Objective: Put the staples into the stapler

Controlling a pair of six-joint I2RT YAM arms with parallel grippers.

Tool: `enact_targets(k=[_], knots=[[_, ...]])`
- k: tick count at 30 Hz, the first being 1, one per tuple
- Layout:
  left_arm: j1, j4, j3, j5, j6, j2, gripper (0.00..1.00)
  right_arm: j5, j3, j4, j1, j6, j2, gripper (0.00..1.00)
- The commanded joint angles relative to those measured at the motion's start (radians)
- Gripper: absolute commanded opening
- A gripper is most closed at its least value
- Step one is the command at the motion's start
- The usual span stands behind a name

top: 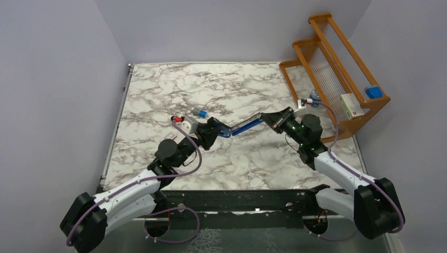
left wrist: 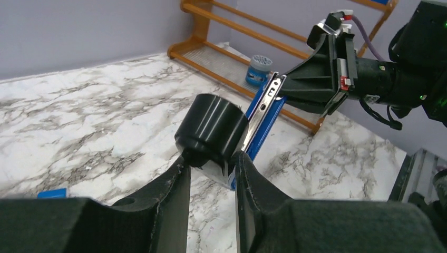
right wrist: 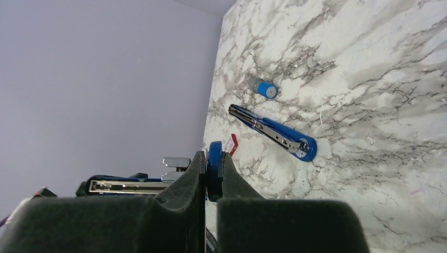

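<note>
Staples (top: 352, 105) sit in their small white box on the wooden rack (top: 369, 113), at about 3 o'clock from the right tool (top: 268, 119), whose arm is the nearer. That tool is pinched tight on one end of the blue stapler (top: 242, 125). The left tool (top: 213, 130) is clamped on the other end, and the stapler's long axis runs 8 to 2 o'clock over the table (top: 211, 84). No loose strips show, and the box is too small to tell if it is open.

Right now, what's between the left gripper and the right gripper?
The blue stapler spans that gap, left gripper and right gripper each clamped on an end; the top external view shows it.
</note>
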Motion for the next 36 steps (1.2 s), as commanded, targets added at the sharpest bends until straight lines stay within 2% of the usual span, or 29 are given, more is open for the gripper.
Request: enact_targets(k=[1,4,13,18,23,28,30,33,36], knots=[[0.065,0.106,-0.095,-0.315,-0.071,-0.135,0.1,0.071,0.089,-0.08,-0.041,-0.024,-0.066,0.01],[0.065,0.103,-0.145,-0.313,-0.11,-0.189,0.13,0.084,0.166,-0.129,-0.049,-0.042,-0.091,0.01],[0.065,0.044,-0.163,-0.319,-0.042,-0.294,0.51,0.115,0.323,-0.225,-0.063,-0.106,-0.134,0.01],[0.065,0.012,-0.134,-0.291,0.031,-0.312,0.62,0.095,0.362,-0.252,-0.064,-0.132,-0.139,0.01],[0.065,-0.023,-0.038,-0.077,0.15,-0.212,0.62,0.037,0.37,-0.264,-0.064,-0.136,-0.137,0.01],[0.065,-0.049,0.083,0.197,0.237,-0.051,0.66,0.007,0.327,-0.252,-0.064,-0.109,-0.172,0.01],[0.065,-0.05,0.127,0.269,0.251,0.01,0.67,-0.017,0.313,-0.245,-0.064,-0.109,-0.182,0.01],[0.064,-0.055,0.178,0.365,0.294,0.085,0.75,-0.042,0.284,-0.229,-0.064,-0.09,-0.206,0.01],[0.065,-0.071,0.2,0.445,0.335,0.135,0.75,-0.056,0.266,-0.226,-0.064,-0.068,-0.229,0.01]])
